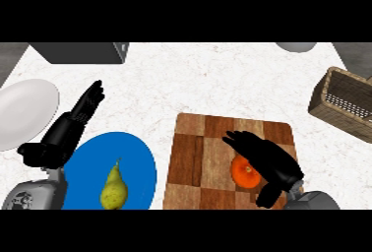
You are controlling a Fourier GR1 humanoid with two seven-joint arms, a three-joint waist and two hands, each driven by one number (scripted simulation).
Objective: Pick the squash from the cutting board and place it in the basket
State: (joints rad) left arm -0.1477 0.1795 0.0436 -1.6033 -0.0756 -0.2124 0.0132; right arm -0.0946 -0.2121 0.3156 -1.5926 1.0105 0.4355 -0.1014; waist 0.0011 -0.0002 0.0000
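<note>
Orange squash (244, 174) on wooden cutting board (196, 157), wicker basket (347, 102) far right

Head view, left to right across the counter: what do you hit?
In order: white plate → blue plate with the pear → cutting board carrying the squash under the right hand → basket. Left hand omitted: it overlaps both plates.

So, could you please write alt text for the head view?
The right hand covers part of an orange squash on a wooden cutting board. The left hand rests open beside a blue plate holding a pear; a basket stands far right.
</note>
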